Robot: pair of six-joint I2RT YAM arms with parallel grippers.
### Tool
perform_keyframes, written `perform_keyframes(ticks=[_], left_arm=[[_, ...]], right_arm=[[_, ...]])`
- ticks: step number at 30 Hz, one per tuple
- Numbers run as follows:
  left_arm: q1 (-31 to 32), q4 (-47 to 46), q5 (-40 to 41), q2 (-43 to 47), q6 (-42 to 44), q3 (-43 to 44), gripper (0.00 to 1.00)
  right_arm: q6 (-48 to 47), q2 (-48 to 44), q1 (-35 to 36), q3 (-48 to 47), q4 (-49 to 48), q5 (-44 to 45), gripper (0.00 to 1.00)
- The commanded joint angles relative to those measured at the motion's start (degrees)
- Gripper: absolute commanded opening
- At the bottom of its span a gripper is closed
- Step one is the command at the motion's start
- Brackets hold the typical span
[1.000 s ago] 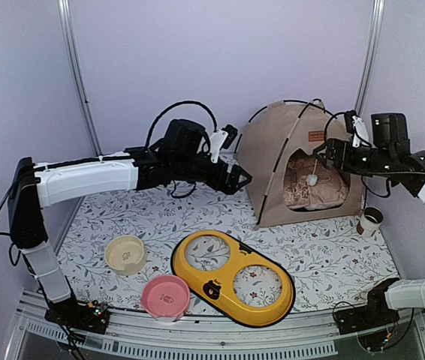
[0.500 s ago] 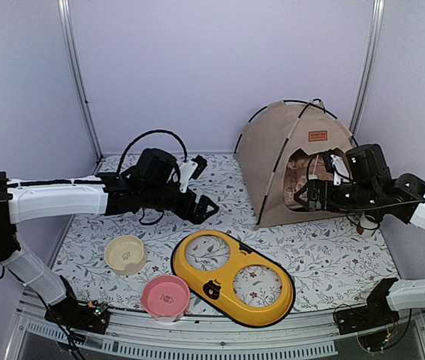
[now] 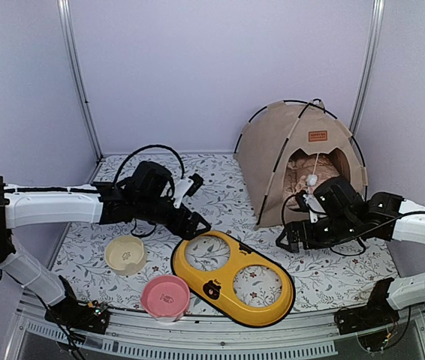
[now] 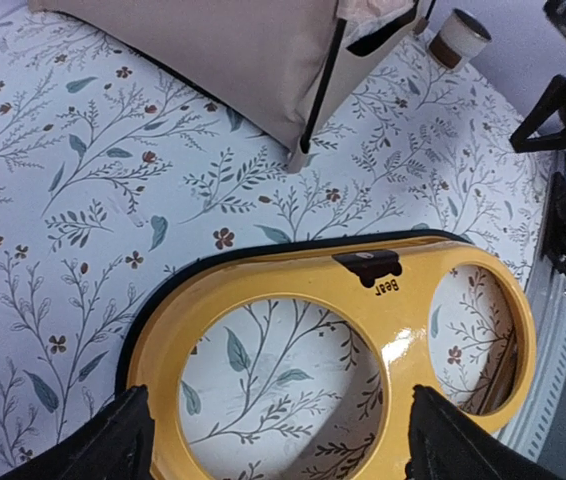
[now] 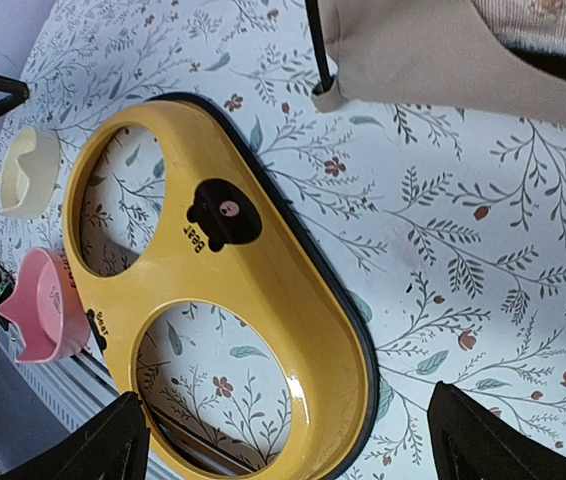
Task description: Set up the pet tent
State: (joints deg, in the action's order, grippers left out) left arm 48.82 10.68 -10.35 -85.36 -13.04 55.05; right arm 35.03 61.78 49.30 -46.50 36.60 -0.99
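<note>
Pictured: tent [image 3: 295, 161] upright at rear right of mat [image 3: 333, 271], doorway forward. Judged light, soft-walled, springy-framed, easily tipped; best gripped low at base hem. Found left gripper [image 3: 196, 204] and right gripper [image 3: 293, 221] spread wide, empty, apart from tent.

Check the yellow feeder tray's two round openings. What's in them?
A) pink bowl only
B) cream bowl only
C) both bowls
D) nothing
D: the tablecloth shows through both openings of the yellow feeder tray; the pink bowl and cream bowl sit beside it.
</note>
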Motion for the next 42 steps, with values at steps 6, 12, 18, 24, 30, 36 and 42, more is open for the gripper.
perform_keyframes(ticks=[6, 12, 18, 24, 30, 36, 42], left_arm=[[5.0, -8.4, -7.8, -3.8, -9.9, -3.2, 0.85], [6.8, -10.0, -2.4, -10.2, -18.8, -1.0, 0.89], [6.7, -12.3, 2.5, -13.6, -25.6, -1.4, 0.92], [6.2, -15.4, 4.7, -15.5, -29.2, -3.1, 0.93], [2.7, -21.5, 4.5, -17.2, -32.8, -6.3, 0.93], [-0.5, -22.9, 3.8, -18.6, -33.3, -7.2, 0.93], [-0.9, -21.2, 3.2, -18.5, -30.9, -6.0, 0.93]], right_arm=[[2.8, 0.8, 0.4, 5.0, -6.4, -4.3, 0.99], [3.1, 3.6, 0.5, 5.1, -9.8, -4.6, 0.99], [3.7, 5.2, 0.8, 5.3, -12.9, -4.3, 0.99], [3.6, 6.6, 1.0, 5.1, -14.5, -5.0, 0.99], [3.6, 7.7, 1.4, 4.8, -16.3, -5.4, 0.99], [3.5, 8.5, 2.4, 4.1, -16.0, -5.3, 0.99], [3.5, 7.8, 3.4, 3.8, -13.9, -3.8, 0.99]])
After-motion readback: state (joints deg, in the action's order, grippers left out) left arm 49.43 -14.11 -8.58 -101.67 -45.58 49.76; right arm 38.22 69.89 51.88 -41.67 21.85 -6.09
